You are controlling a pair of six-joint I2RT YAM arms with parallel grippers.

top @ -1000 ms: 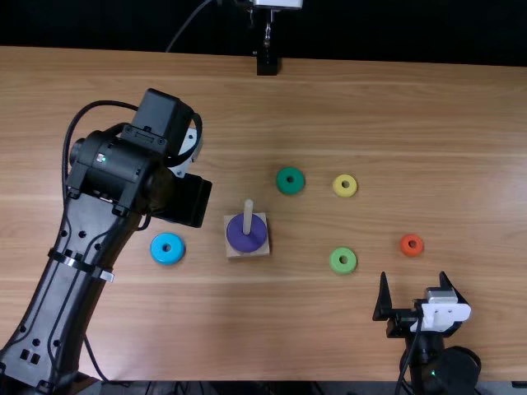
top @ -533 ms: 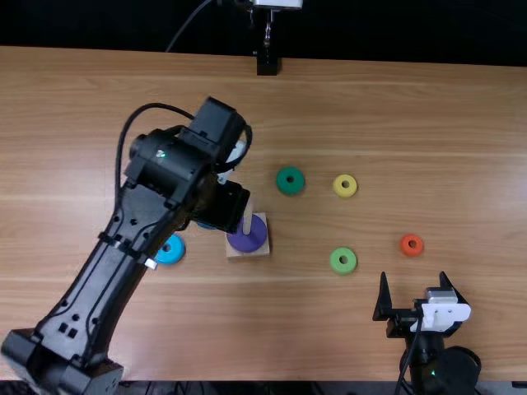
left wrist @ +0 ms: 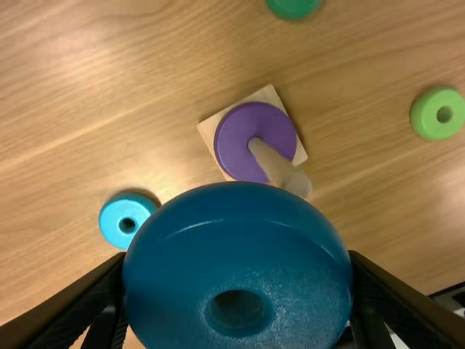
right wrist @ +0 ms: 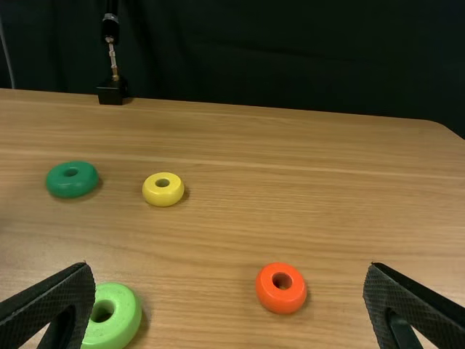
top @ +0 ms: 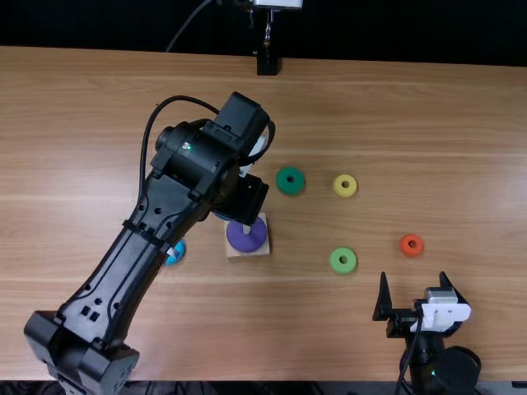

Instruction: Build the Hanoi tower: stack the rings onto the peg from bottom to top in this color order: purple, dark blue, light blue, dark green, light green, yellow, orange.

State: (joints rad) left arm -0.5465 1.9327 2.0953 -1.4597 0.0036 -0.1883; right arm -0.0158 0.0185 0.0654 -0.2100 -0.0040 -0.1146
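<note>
In the top view my left gripper [top: 244, 198] hangs just behind the wooden base [top: 262, 249], where the purple ring [top: 239, 239] lies around the peg. The left wrist view has my left gripper [left wrist: 238, 270] shut on the dark blue ring [left wrist: 240, 202], close to the leaning-looking peg [left wrist: 275, 163] and apart from the purple ring [left wrist: 235, 144]. The light blue ring [top: 171, 258] is partly hidden by the left arm. My right gripper [top: 413, 284] stands open near the front edge; in the right wrist view, my right gripper [right wrist: 229, 267] holds nothing.
Right of the base lie the light green ring [top: 335, 262], the yellow ring [top: 338, 190] and the orange ring [top: 404, 246]. The dark green ring [top: 283, 186] is behind the base. A black stand [top: 267, 64] is at the far edge.
The left arm has swung right, carrying the dark blue ring from the left side to beside the peg. It now covers part of the light blue ring. My right gripper has stayed still.
</note>
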